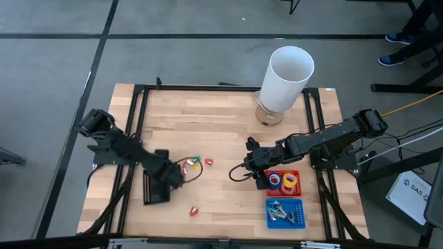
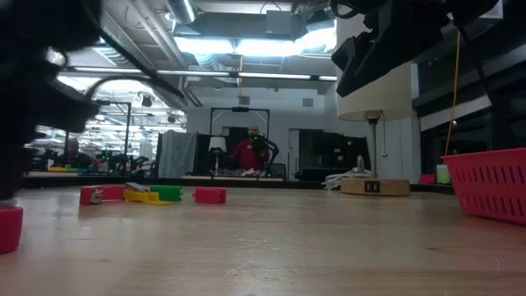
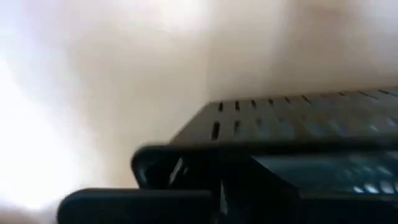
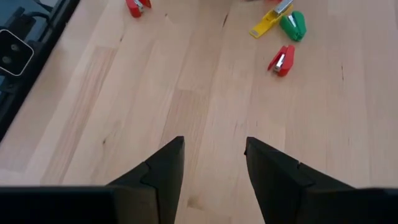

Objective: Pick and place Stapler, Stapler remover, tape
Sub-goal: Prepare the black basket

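High view is showing the right arm reaching in from the counter's (image 1: 228,131) right edge, bent at the elbow, its right end effector (image 1: 250,160) hanging just left of the red basket (image 1: 294,171) where the tape (image 1: 283,181) rolls are lying. Its fingers (image 4: 163,171) are standing narrowly apart over bare wood, holding nothing (the right wrist view is making this plain). The left arm is stretching low from the left edge, its left end effector (image 1: 168,178) sitting against a black tray (image 1: 151,188); I cannot tell its opening. Small red, yellow and green staplers (image 1: 196,163) are lying just beside it, another red one (image 1: 194,210) nearer the front edge. A blue basket (image 1: 295,212) is sitting below the red one
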